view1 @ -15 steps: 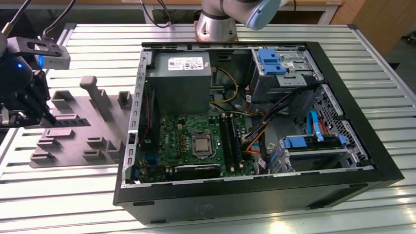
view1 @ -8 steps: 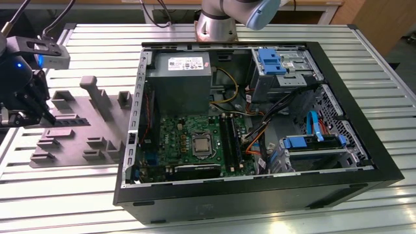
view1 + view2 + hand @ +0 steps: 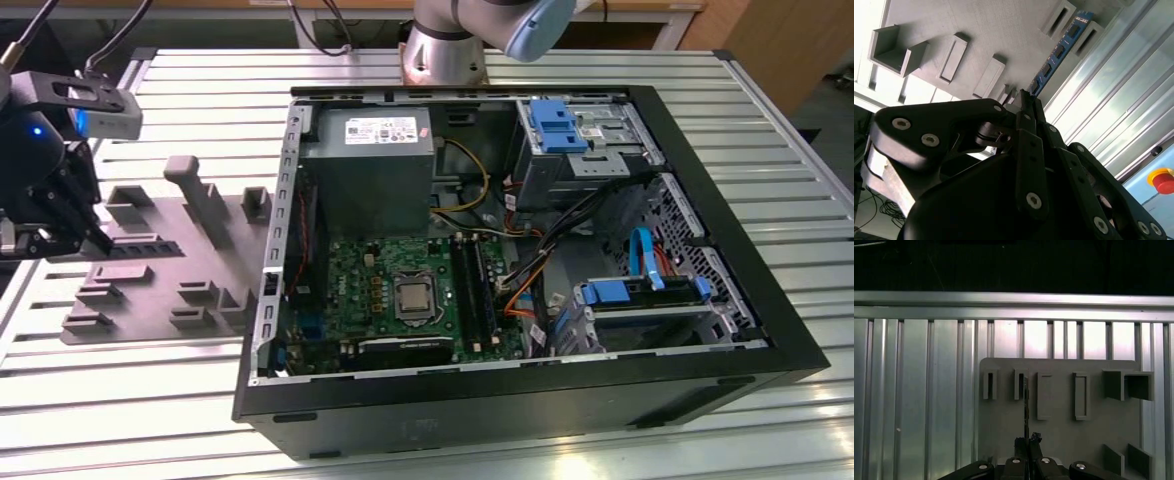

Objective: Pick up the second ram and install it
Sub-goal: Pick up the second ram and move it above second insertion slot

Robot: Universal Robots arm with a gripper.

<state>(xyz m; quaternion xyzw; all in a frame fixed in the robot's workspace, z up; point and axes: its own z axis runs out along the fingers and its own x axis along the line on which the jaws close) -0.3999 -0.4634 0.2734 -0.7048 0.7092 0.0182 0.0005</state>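
Observation:
The second ram [image 3: 1059,52] is a thin blue-green stick with black chips. It is held on edge above the grey moulded tray [image 3: 979,30] and its raised blocks. In the first wrist view the ram [image 3: 1025,405] shows edge-on and runs down between my fingertips. My gripper [image 3: 1026,100] sits at the stick's near end, fingers closed tight against its two faces. In the exterior view the gripper [image 3: 91,240] hangs over the tray's [image 3: 160,290] side nearest the exterior view's left, with the ram [image 3: 134,245] showing as a dark strip beside it.
An open black computer case [image 3: 534,400] lies at the exterior view's right, with the green motherboard [image 3: 360,280] and its long black slots [image 3: 470,285] inside. Cables and blue drive brackets [image 3: 641,290] crowd the case. A red button [image 3: 1164,181] sits past the ribbed metal table [image 3: 914,390].

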